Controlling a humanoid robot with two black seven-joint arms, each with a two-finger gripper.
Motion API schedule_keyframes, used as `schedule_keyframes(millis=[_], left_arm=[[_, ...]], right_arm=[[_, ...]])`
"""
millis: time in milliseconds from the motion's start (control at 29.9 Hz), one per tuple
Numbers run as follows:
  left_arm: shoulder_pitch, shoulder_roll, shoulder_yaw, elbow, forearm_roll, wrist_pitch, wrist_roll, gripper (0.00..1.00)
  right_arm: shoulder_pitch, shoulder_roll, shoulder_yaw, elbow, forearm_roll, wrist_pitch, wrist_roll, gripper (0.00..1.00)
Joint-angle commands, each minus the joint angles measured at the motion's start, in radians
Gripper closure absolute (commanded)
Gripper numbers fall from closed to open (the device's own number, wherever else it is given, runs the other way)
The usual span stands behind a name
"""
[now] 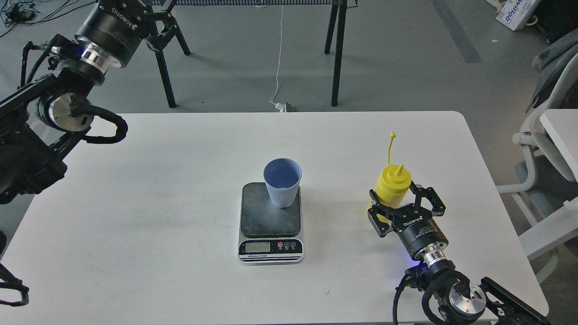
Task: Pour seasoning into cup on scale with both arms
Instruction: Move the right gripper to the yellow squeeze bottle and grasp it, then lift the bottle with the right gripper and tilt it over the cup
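The pale blue ribbed cup (282,183) stands upright on the far right part of the dark weighing plate of the kitchen scale (270,222), which lies near the middle of the white table (180,180). Well apart from it, to the right, stands the yellow squeeze bottle (393,186), upright, with its cone nozzle pointing up and the thin cap strap rising above it. The right gripper (399,203) is at this bottle: its two fingers are spread wide, one on each side of the upper body, and from this view I cannot tell if they already touch the plastic. I judge that the grasp is not closed yet. The left gripper (158,25) is high at the far left, beyond the table edge, and far from everything; its fingers seem to be apart and they hold nothing. Some things may go wrong from here. The bottle is soft, so a strong squeeze could push seasoning out of the nozzle before it is over the cup. If the fingers close off centre, the tall bottle may tip or turn. The cup is light and stands close to the edge of the plate, so a touch from an arm or the nozzle could knock it off the scale.
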Motion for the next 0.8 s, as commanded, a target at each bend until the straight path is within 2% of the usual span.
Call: schedule_keyframes(millis=[0,200,234,401,501,635,768], left_arm=[[0.0,0.0,0.0,0.002,0.0,0.0,0.0,0.0],[-0.001,0.0,-0.002,0.0,0.0,0.002,0.0,0.0],[-0.001,0.0,-0.002,0.0,0.0,0.002,0.0,0.0],[-0.003,0.002,-0.005,0.0,0.0,0.002,-0.002,0.0],[-0.005,0.028,-0.008,-0.005,0.002,0.0,-0.002,0.0],[-0.006,0.041,-0.009,-0.008,0.0,-0.002,-0.002,0.0],[-0.006,0.06,-0.009,-0.008,0.0,-0.003,-0.002,0.0]], right_arm=[[0.012,0.005,0.0,-0.006,0.0,0.0,-0.002,0.22],[0.014,-0.001,-0.011,0.0,0.0,0.0,-0.003,0.64],[0.016,-0.001,-0.013,0.002,-0.001,0.0,-0.003,0.67],[0.017,-0.016,-0.005,0.075,-0.001,0.0,-0.003,0.68],[0.035,-0.076,-0.002,0.161,-0.032,0.0,-0.003,0.69],[0.103,-0.142,0.026,0.3,-0.121,0.0,0.0,0.7],[0.254,-0.2,-0.011,0.319,-0.265,0.0,0.0,0.7]])
